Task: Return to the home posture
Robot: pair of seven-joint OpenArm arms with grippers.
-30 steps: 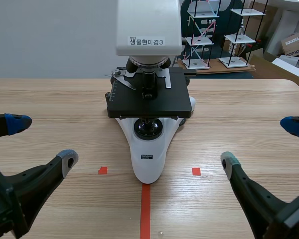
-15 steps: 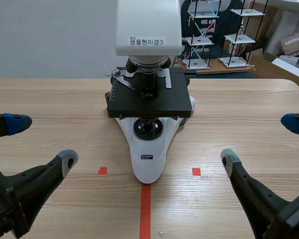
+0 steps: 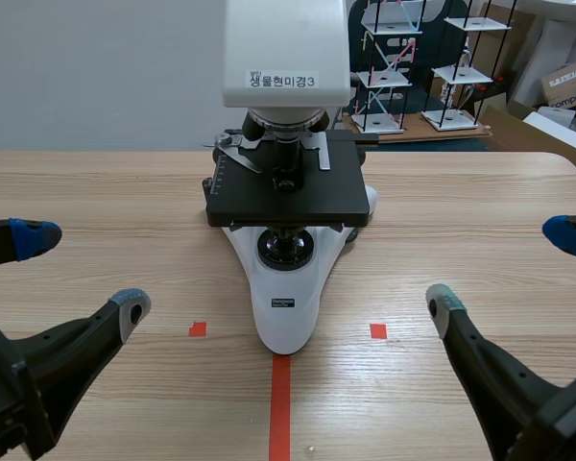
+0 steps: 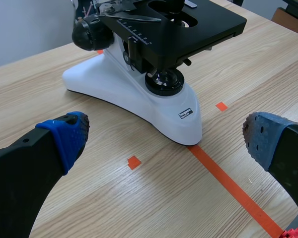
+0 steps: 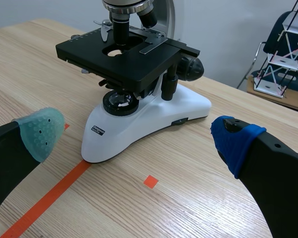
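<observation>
I count one microscope point(image 3: 286, 240) standing mid-table point(image 3: 461, 202), and two grippers on my feeds. The left gripper point(image 3: 82, 272) hangs low to the left of the microscope's base. The right gripper point(image 3: 503, 271) hangs low to its right. Both are nearer the robot than the base and touch nothing. Each has its two fingers spread wide apart with nothing between them.

One white label point(image 3: 281, 81) on the microscope's head reads "생물현미경3". A smaller plate point(image 3: 284, 303) on the base is too small for me to read.

One orange-red tape line point(image 3: 280, 403) runs out from the base's front, flanked by the left square point(image 3: 198, 328) and the right square point(image 3: 378, 330).
</observation>
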